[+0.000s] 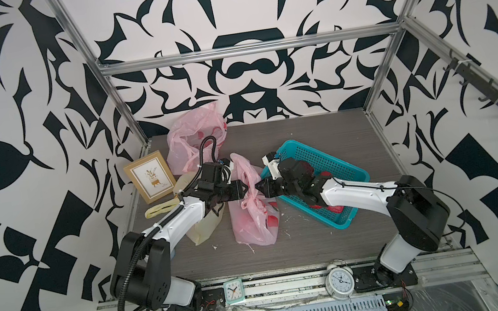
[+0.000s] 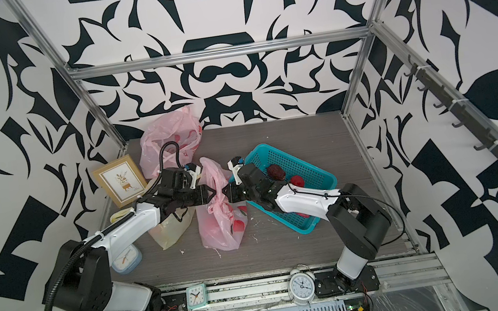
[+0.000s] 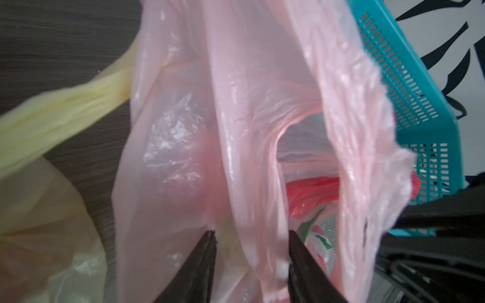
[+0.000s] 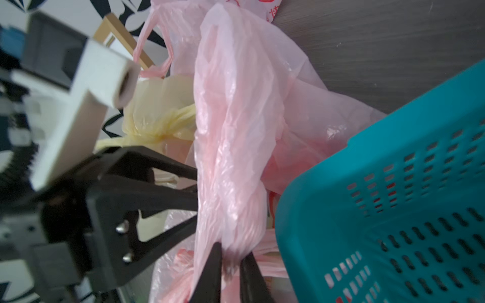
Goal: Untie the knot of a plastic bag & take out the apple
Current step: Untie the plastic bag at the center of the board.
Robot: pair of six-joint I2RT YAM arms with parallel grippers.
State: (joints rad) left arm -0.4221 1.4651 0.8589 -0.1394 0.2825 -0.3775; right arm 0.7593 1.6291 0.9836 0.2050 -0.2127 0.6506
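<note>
A pink plastic bag [image 1: 251, 218] [image 2: 221, 226] lies mid-table, its upper part pulled up between both grippers. My right gripper [image 1: 258, 186] [image 4: 232, 251] is shut on a bunched fold of the bag [image 4: 236, 131]. From the opposite side my left gripper [image 1: 248, 186] [image 3: 252, 233] has its jaws apart, with a strip of the pink film [image 3: 183, 131] running between them. Red patches show through the film, but the apple is hidden inside the bag. I cannot make out the knot.
A teal basket [image 1: 318, 166] holding red fruit sits right of the bag, under my right arm. A yellow bag [image 1: 205, 228] lies under my left arm, and another pink bag [image 1: 195, 134] sits at the back. A picture frame [image 1: 150, 178] leans left. Two clocks [image 1: 234, 291] [image 1: 339, 280] stand on the front rail.
</note>
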